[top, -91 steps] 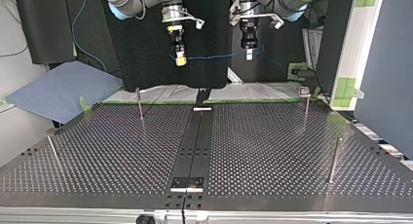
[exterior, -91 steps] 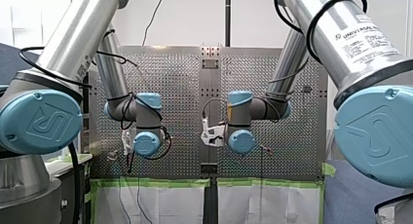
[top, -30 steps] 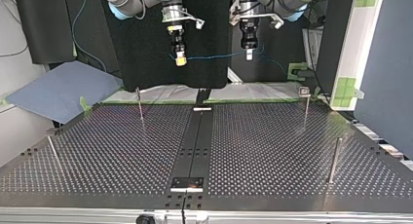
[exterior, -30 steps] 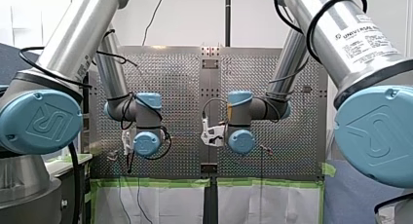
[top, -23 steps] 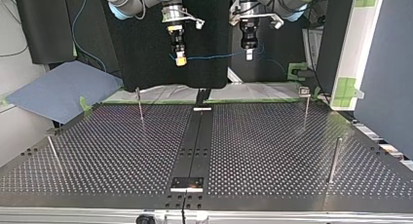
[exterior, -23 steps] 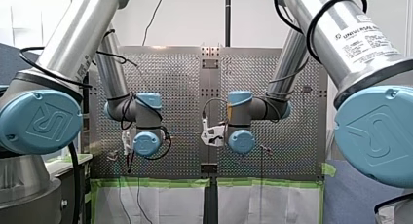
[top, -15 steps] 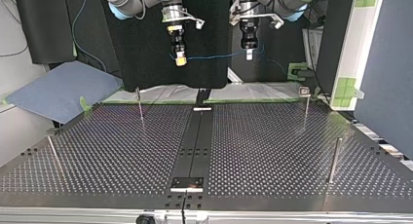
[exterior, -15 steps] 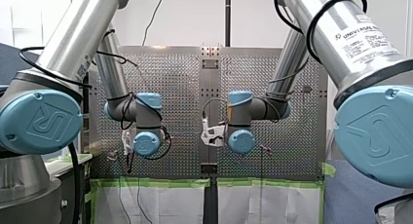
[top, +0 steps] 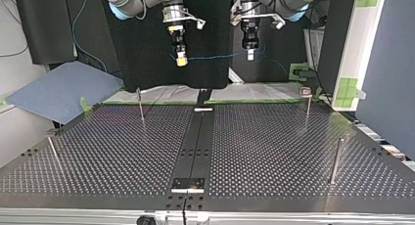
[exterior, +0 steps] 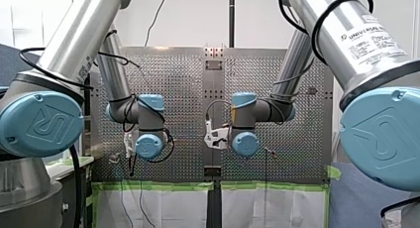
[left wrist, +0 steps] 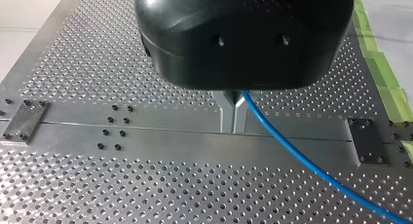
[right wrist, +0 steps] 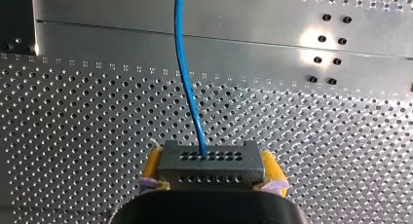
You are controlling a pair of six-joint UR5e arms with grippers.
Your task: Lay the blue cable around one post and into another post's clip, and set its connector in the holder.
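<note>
- My right gripper [top: 181,61], at the top view's left, has not moved in the last three seconds. Its yellow pads [right wrist: 152,168] clamp the dark connector [right wrist: 210,164], held well above the perforated table [top: 274,151].
- The blue cable [top: 215,56] runs through the air from that connector across to my left gripper [top: 250,55] and touches no post [top: 141,105].
- My left gripper, at the top view's right, is equally unmoved, with its metal fingers [left wrist: 228,109] pinched narrow onto the cable.
- Since nothing has shifted, I judge that routing has not begun: the posts stand bare, and both arms must first come down.
</note>
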